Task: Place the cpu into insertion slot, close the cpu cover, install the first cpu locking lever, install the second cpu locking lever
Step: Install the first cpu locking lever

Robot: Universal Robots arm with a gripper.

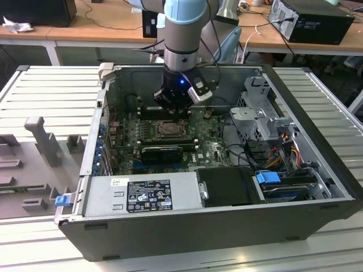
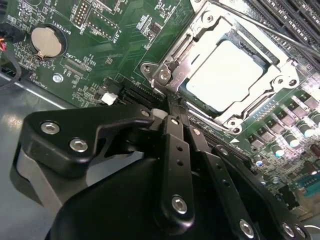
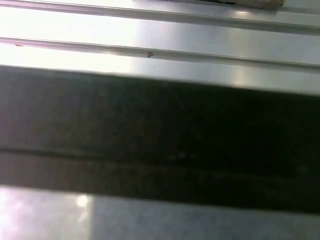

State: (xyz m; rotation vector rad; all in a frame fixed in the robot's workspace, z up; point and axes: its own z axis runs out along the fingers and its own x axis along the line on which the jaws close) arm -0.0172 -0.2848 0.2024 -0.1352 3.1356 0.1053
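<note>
In the second wrist view, the end effector (image 2: 172,107), fingers pressed together and holding nothing, is hovering at the socket's corner, while the cpu (image 2: 227,75) is lying seated beyond it under the closed cover (image 2: 200,30).

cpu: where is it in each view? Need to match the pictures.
Exterior view: the cpu sits in the socket at the middle of the green motherboard, just in front of the gripper.
Second wrist view: the pale square inside the silvery cpu cover, beyond the gripper.
First wrist view: not in it.
Shared landmark: the green motherboard.
</note>
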